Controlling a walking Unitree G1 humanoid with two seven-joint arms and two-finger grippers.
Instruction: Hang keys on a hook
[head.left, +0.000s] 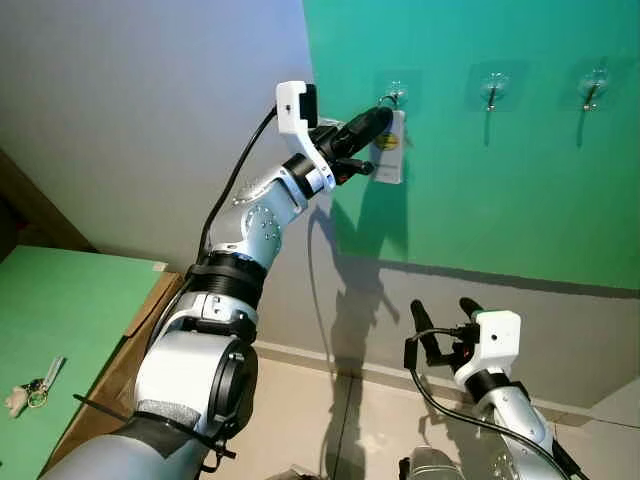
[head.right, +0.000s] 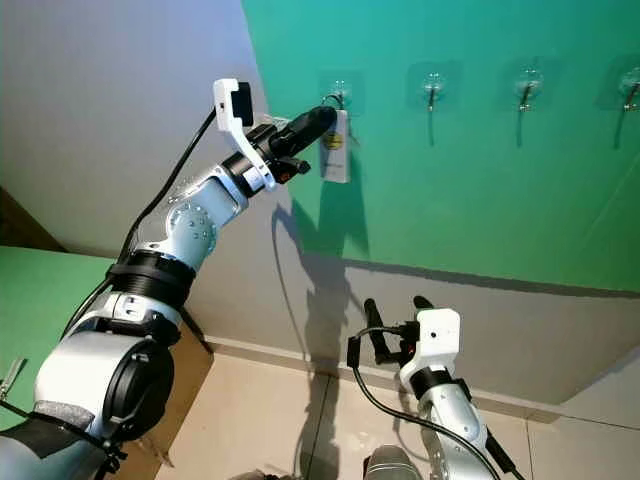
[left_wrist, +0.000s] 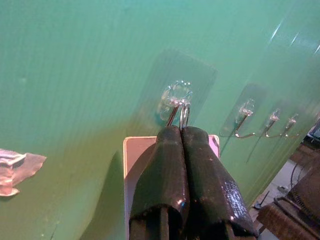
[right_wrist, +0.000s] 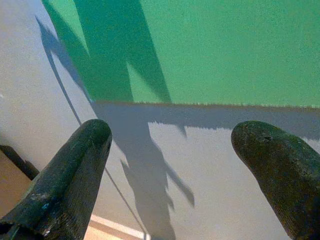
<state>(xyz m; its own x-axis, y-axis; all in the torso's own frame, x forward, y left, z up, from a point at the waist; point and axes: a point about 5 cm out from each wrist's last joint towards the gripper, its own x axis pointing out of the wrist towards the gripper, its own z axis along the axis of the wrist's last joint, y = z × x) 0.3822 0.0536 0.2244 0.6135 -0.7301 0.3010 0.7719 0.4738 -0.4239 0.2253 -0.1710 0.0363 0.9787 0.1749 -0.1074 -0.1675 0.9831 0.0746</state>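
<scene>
A: Where is the key tag (head.left: 390, 147)?
B: At the leftmost wall hook (left_wrist: 176, 98), its ring pinched in the left gripper (left_wrist: 181, 131), whose fingers are closed.
A: Remaining?
B: Judged: confirm seating, release. The right gripper (right_wrist: 172, 145) idles, fingers apart.

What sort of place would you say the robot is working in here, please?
Probably a home entry or hallway corner: clear stick-on hooks line a green wall panel, a green-topped table holds more keys, and the floor is tiled. The left gripper holds a white tag at the first hook.
</scene>
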